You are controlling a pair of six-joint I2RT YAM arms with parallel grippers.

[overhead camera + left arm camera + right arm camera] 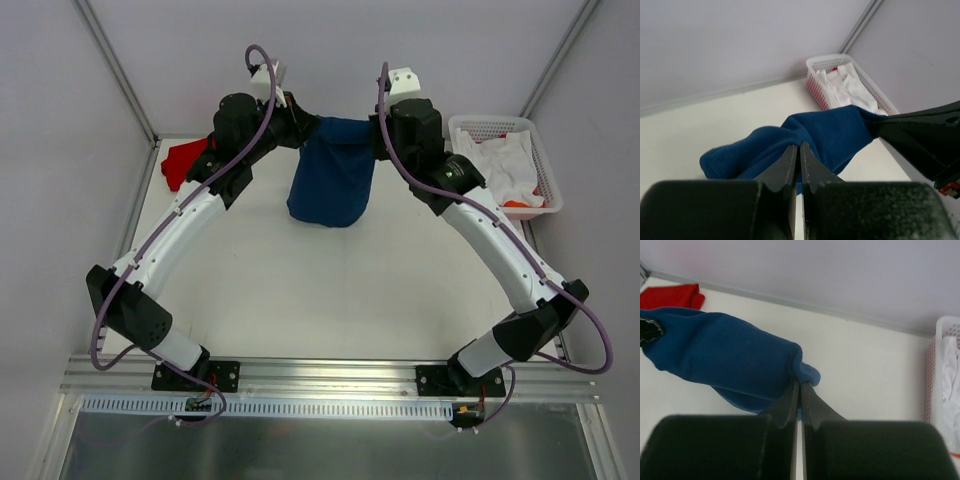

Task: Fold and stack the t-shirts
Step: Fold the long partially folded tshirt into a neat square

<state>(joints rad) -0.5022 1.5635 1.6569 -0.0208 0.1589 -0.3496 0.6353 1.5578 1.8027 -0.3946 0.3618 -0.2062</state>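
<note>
Observe that your left end effector [799,150] and right end effector [800,388] are each clamped on the navy t-shirt [332,178], which hangs between them.

White basket [490,122] with white cloth [500,165] inside

A navy blue cloth t-shirt [332,175] hangs bunched over the white table [300,290], its upper corners pinched by the left gripper [306,130] and the right gripper [374,138]. A red cloth t-shirt [183,160] lies at the far left corner, partly behind the left arm [190,215]. At the far right stands a white plastic lattice basket [495,122] holding white cloth [500,165].
</note>
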